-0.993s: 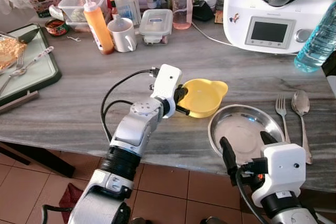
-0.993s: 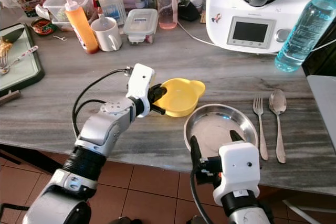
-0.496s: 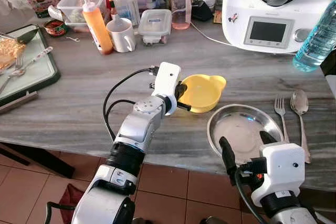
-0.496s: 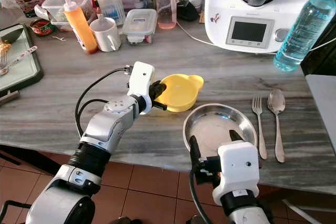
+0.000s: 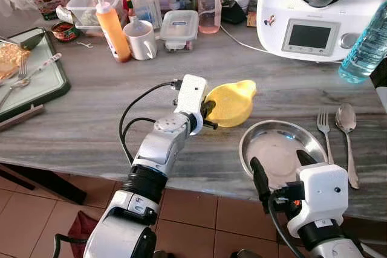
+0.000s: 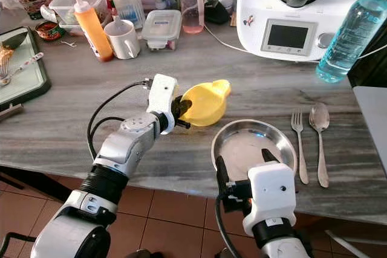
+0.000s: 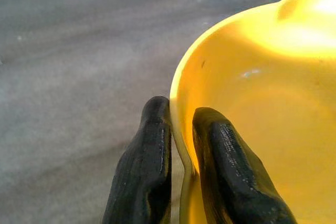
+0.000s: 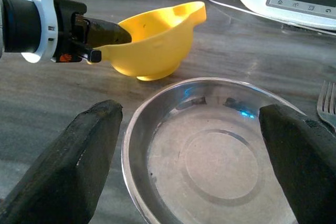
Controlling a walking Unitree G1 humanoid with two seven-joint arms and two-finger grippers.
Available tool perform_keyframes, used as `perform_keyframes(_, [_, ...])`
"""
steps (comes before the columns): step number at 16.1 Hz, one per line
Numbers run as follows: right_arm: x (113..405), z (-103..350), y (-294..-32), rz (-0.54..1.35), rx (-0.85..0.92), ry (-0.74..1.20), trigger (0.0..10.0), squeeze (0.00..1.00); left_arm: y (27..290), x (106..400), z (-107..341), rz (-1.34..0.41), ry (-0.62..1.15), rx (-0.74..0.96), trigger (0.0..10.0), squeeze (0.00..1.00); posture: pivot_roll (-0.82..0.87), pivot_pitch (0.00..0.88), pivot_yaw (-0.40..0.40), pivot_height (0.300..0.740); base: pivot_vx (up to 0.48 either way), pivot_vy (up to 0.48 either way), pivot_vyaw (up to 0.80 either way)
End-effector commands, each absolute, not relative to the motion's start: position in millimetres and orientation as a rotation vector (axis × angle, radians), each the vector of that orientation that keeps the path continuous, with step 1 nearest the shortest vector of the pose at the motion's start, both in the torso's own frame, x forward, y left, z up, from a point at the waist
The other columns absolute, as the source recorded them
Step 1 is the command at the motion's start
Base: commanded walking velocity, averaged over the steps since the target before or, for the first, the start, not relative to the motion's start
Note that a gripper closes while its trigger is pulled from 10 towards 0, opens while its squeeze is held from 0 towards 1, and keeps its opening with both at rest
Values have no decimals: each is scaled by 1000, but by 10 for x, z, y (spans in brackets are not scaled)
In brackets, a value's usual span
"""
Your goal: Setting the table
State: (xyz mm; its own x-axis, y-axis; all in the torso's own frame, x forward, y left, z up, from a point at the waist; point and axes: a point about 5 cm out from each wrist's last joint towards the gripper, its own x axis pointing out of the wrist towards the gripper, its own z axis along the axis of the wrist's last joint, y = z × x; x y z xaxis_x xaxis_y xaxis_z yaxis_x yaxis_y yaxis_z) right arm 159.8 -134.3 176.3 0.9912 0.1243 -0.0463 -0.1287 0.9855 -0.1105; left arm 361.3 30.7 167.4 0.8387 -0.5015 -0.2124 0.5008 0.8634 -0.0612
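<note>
Grey marble counter [image 5: 91, 119] runs across the scene. Nearest, the right gripper [image 8: 191, 145] hangs with fingers spread wide before the steel plate [image 5: 282, 149], fork [image 5: 325, 128] and spoon [image 5: 346, 122] beside it. Beyond, the left gripper [image 7: 181, 156] pinches the tilted yellow bowl [image 5: 233, 102] by its rim, just beside the plate.

The far half of the yellow bowl [image 7: 262, 103] ran off the picture's edge in the left wrist view. Past the right gripper [image 8: 189, 161], the near rim of the steel plate [image 8: 210, 150] was cut off, and the fork [image 8: 328, 103] beside it showed just its tines.
</note>
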Motion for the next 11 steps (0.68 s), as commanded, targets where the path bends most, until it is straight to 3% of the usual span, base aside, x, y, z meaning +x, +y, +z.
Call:
perform_keyframes(1, [1591, 1732, -1348, 121, -118, 62, 10000, 0, 295, 3596, 1616, -534, 257, -5, 10000, 1000, -80, 174, 61, 714, 0, 0, 0])
perform_keyframes(11, [1603, 1728, -1350, 123, -120, 60, 10000, 0, 301, 3656, 1810, -539, 201, 1, 10000, 1000, -77, 175, 59, 714, 0, 0, 0])
